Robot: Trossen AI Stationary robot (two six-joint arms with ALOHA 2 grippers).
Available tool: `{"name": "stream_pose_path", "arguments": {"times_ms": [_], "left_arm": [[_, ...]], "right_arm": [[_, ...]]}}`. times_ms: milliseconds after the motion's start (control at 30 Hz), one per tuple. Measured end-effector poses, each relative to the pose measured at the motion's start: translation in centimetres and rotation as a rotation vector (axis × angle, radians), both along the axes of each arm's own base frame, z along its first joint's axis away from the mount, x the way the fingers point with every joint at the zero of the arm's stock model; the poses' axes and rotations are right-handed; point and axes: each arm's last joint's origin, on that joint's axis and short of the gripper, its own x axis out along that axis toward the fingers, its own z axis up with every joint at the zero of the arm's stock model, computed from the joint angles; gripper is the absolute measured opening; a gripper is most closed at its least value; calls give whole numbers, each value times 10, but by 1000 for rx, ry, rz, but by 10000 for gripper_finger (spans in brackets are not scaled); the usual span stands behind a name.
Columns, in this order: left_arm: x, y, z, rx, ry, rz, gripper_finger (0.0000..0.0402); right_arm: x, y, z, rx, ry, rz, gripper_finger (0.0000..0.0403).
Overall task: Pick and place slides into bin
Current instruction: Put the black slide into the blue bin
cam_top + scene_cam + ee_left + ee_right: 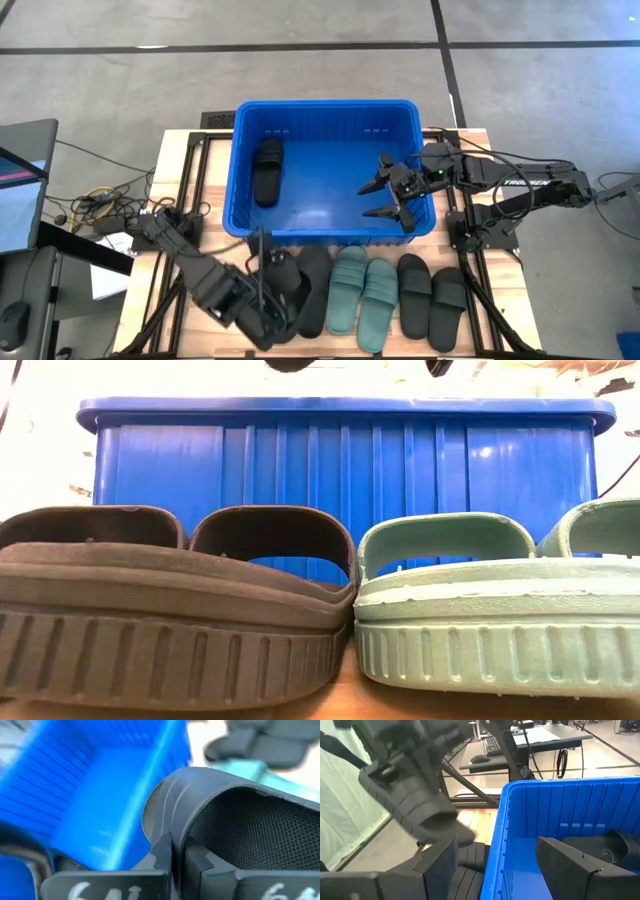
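The blue bin [330, 230] stands at the middle of the table, with one black slide [266, 170] lying in its left part. Near the table's front edge lies a row of slides: black ones [313, 290], two teal ones [362, 292] and two more black ones [431, 298]. My left gripper [268, 298] is at the row's left end, shut on a black slide [284, 278]. My right gripper [393, 193] hangs open and empty over the bin's right part; its wrist view looks past the open fingers [445, 860] at the bin's rim [502, 820]. My left gripper pinches the black slide's strap at its edge [167, 837], where the strap comes down toward the sole. One finger [161, 857] is on the strap's outer face and the other [196, 862] on its inner side. The slide is clear of the table.
The table's wooden top shows beside the bin's left wall [190, 180]. Cables and a monitor [25, 190] lie off the table's left side. In the low view a black slide [170, 620] and a teal slide [490, 610] stand close in front of the bin's wall [340, 470].
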Motion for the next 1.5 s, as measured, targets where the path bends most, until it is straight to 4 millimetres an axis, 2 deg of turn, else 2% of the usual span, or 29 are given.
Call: {"name": "stream_pose_path", "arguments": {"times_ms": [200,367,600,1000,1267,1500], "left_arm": [[6,35,19,160,-44,41,0],[20,64,21,286,3,70,0],[38,113,23,436,60,188,0],[58,207,18,498,245,353,0],[65,258,-9,454,371,423,0],[81,280,-49,437,461,352,0]], "right_arm": [[0,0,0,10,3,-3,255],[0,0,0,17,5,-5,255],[0,0,0,17,5,-5,255],[0,0,0,59,18,-16,255],[0,0,0,82,24,-30,255],[1,-2,1,69,16,-78,255]]}}
